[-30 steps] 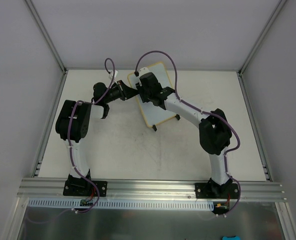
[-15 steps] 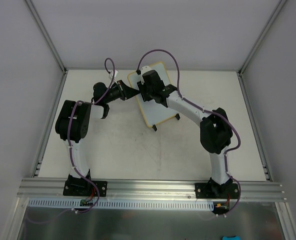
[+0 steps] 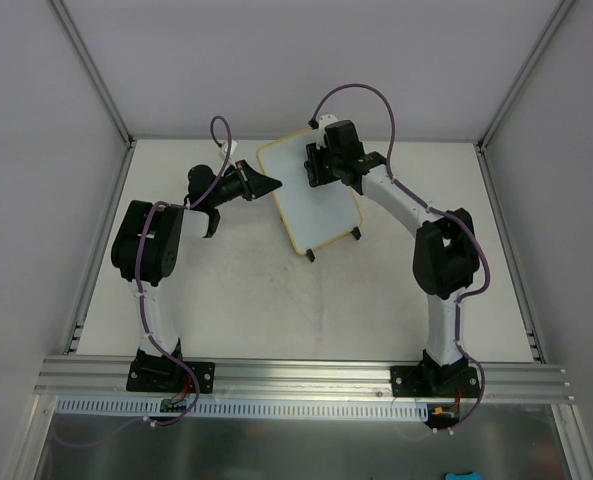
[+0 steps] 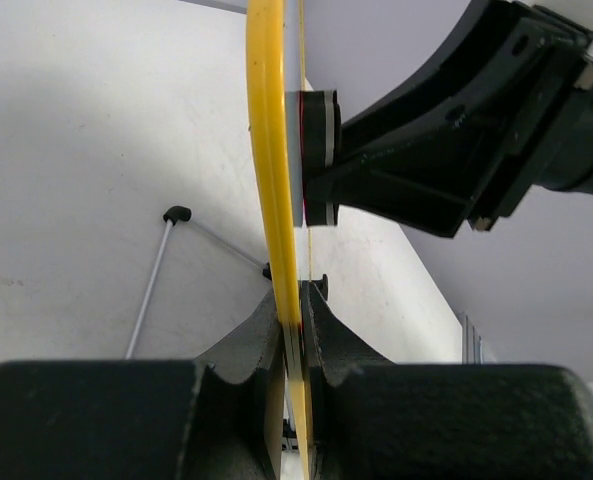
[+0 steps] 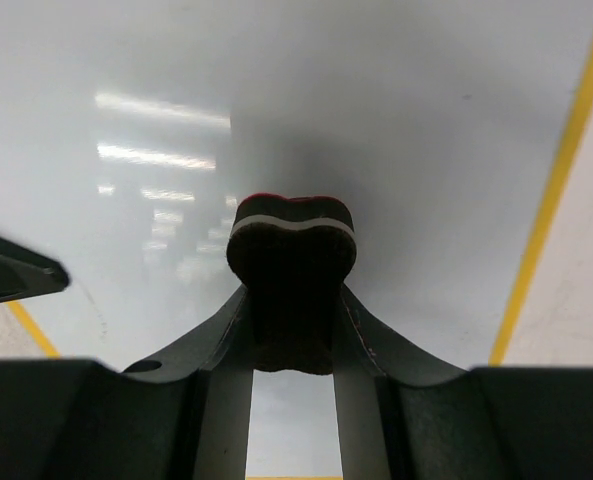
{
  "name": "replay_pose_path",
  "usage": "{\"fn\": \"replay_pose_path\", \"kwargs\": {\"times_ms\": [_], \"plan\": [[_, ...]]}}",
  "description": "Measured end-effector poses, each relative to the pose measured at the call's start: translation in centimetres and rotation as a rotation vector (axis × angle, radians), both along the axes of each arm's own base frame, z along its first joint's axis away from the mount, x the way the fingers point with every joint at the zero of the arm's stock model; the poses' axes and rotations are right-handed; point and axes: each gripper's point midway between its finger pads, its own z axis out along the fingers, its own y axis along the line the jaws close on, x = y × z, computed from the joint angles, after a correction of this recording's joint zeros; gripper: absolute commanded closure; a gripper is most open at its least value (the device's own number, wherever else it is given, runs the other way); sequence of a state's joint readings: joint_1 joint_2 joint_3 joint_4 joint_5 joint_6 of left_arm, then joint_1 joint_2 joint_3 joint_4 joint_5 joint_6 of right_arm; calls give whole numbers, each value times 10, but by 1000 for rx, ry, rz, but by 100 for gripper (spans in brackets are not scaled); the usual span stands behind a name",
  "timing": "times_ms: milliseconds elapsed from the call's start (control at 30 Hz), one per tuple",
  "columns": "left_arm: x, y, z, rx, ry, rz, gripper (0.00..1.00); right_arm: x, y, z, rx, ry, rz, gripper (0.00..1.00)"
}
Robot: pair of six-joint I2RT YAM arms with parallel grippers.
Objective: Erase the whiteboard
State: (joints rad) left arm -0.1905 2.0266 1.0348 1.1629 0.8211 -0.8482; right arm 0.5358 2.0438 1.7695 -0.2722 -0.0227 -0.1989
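Note:
The whiteboard stands tilted on its two black feet at the back middle of the table; its white face and yellow frame fill the right wrist view. My left gripper is shut on the board's left frame edge, with the rim pinched between its fingers. My right gripper is shut on a small black eraser block and presses it flat against the board's upper part. From the left wrist view the eraser touches the board's face.
A thin wire leg with a black foot props the board from behind. Grey enclosure walls close in the pale table at the back and sides. An aluminium rail runs along the near edge, where both arm bases are bolted.
My right gripper has slid the eraser across the board, from its left side toward the upper right. The left gripper and the board have stayed put.

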Motion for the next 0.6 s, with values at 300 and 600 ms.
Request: {"fn": "replay_pose_path", "kwargs": {"times_ms": [300, 600], "plan": [[0, 0, 0, 0, 0, 0, 100, 17, -22, 1, 9, 5, -38, 100], [0, 0, -1, 0, 3, 4, 100, 22, -23, 1, -7, 22, -42, 100]]}}
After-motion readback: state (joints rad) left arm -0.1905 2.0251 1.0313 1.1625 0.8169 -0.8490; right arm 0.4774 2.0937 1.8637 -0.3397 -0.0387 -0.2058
